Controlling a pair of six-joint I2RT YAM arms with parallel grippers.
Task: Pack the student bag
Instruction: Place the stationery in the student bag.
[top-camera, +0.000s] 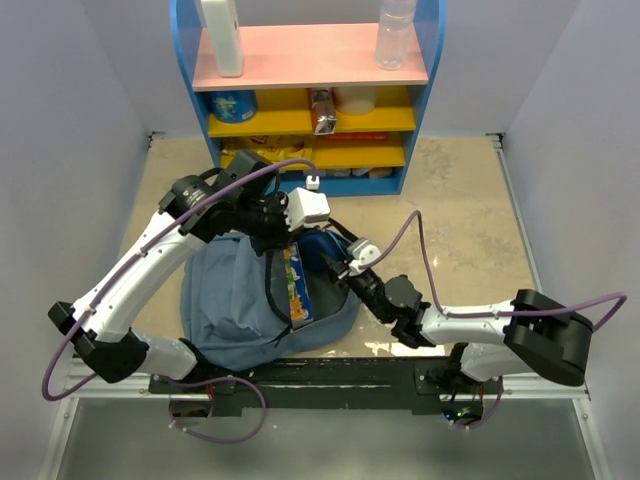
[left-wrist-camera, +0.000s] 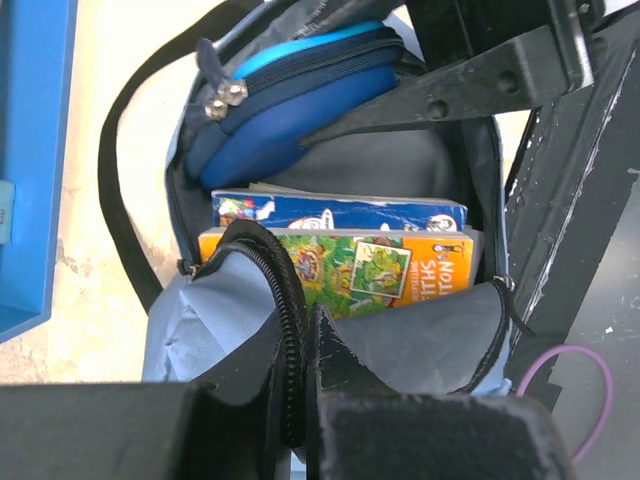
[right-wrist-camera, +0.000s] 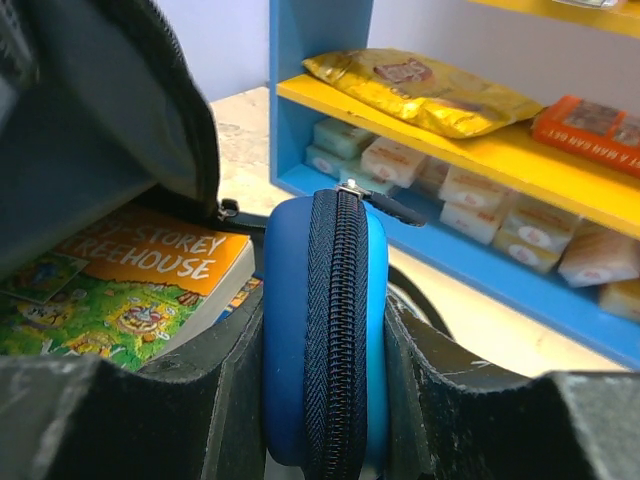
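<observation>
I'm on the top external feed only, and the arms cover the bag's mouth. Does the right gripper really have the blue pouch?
Observer: Yes. The right wrist view shows the blue pouch clamped between the fingers of the right gripper, zipper edge toward the camera.
Operator: And the left?
Observer: The left gripper pinches the student bag by its zippered rim, holding the mouth open.
Operator: Anything inside already?
Observer: Two books stand inside; the front cover reads "Storey Treehouse".
</observation>
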